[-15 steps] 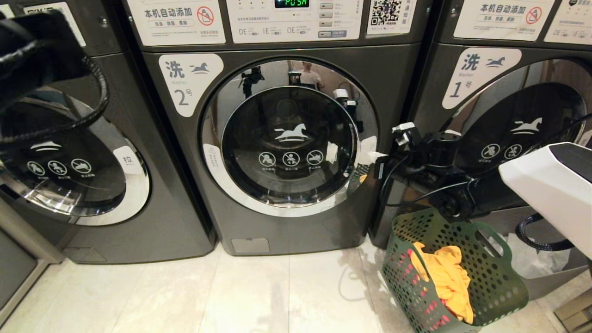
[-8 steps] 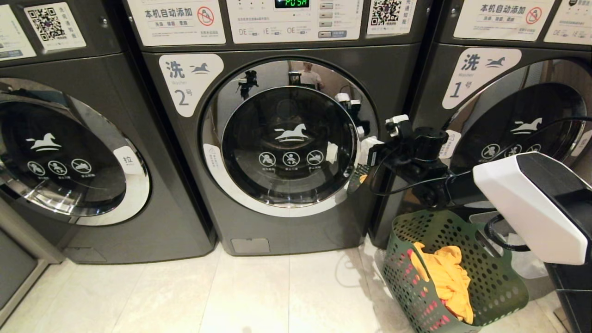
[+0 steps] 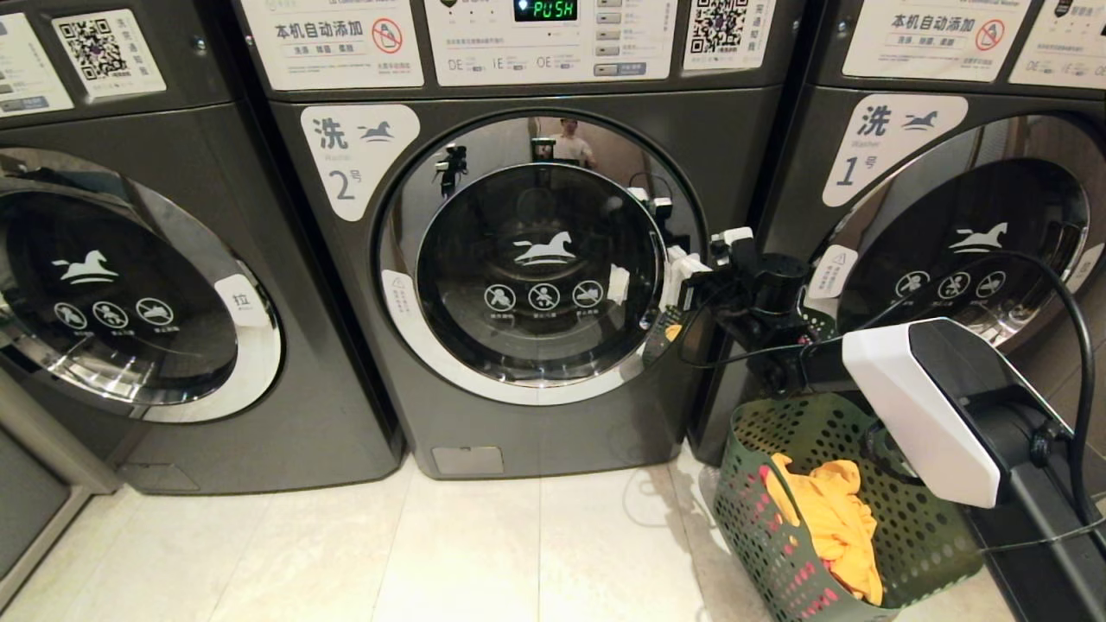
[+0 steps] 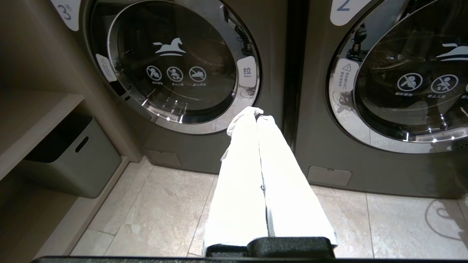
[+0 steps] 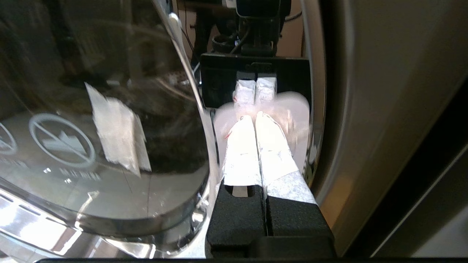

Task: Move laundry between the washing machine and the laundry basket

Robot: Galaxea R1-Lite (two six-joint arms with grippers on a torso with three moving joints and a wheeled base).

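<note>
The washing machine (image 3: 734, 138) marked 2 stands in the middle with its round door (image 3: 540, 276) closed. My right gripper (image 3: 681, 278) is at the door's right rim, shut and empty. In the right wrist view its tips (image 5: 254, 118) rest against the white pull tab (image 5: 292, 109) beside the glass (image 5: 91, 109). The green laundry basket (image 3: 924, 536) sits on the floor to the right, below that arm. It holds a yellow-orange garment (image 3: 829, 518), and red cloth (image 3: 799, 570) shows through the holes. My left gripper (image 4: 256, 117) is shut and empty, low between two machines, outside the head view.
A like machine marked 1 (image 3: 950, 173) stands on the right and another (image 3: 130, 285) on the left, both closed. A grey bin (image 4: 73, 157) sits under a shelf at the far left. Pale tiled floor (image 3: 475, 553) lies before the machines.
The left arm has dropped out of the head view's upper left corner. The right forearm has swung left and lower over the basket, while its gripper has stayed by the door's right rim.
</note>
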